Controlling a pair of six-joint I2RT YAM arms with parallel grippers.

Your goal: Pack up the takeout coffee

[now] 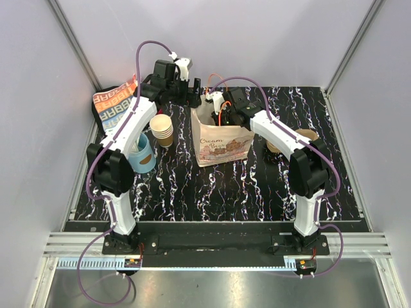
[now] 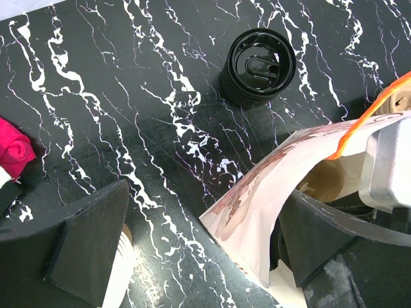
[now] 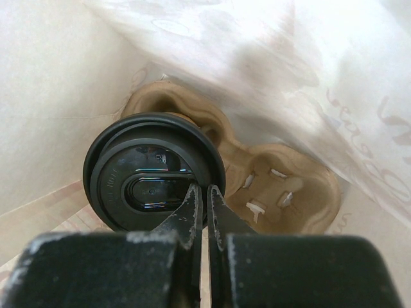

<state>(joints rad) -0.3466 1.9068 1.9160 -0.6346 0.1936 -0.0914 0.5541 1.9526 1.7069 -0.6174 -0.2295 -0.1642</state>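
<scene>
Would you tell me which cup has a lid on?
The takeout coffee in the tray inside the bag, black-lidded; the stacked cups and blue cup are lidless.

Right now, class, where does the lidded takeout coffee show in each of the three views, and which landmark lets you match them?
Top external: not visible, hidden inside the paper bag at table centre.
Left wrist: cannot be made out; only the paper bag shows, lower right.
Right wrist: the takeout coffee is left of centre, black lid facing the camera, at the cup tray's left end.
Shared landmark: the paper bag, seen in all three.
</scene>
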